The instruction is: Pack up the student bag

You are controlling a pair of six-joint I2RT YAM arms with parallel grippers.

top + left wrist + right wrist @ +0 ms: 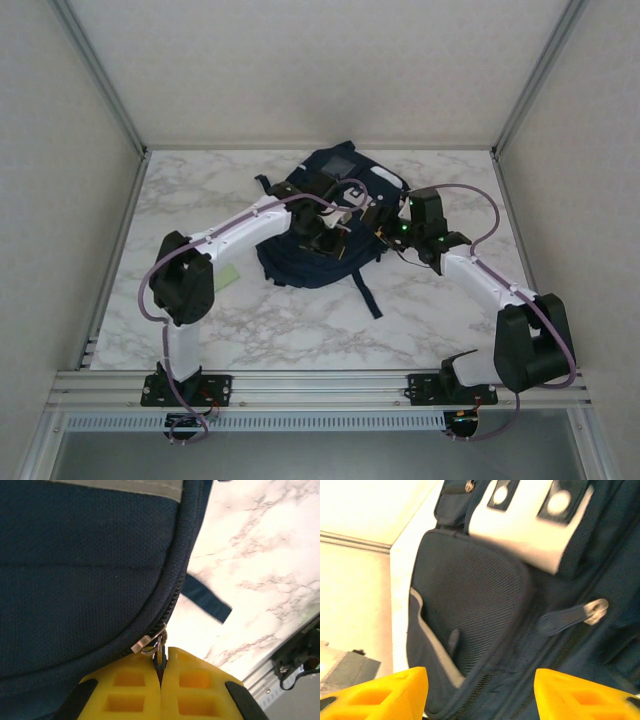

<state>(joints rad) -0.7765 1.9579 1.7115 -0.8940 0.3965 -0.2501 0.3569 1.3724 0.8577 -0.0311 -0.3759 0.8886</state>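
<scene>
The student bag (300, 262) is a dark navy backpack lying mid-table, with a grey patch near its far end. Over its middle, my left gripper (322, 236) is shut on the bag's zipper pull (159, 656); the metal slider (148, 642) sits on the curved zip just above the yellow fingers (125, 690). My right gripper (382, 222) hovers open at the bag's right side. In the right wrist view its yellow fingertips (385, 692) stand wide apart above the bag's mesh side pocket (465, 615), and another zipper pull (572, 616) lies to the right.
A loose navy strap (366, 292) trails off the bag toward the near edge. A pale green flat item (226, 275) lies on the marble left of the bag, beside the left arm. Grey walls close the table on three sides.
</scene>
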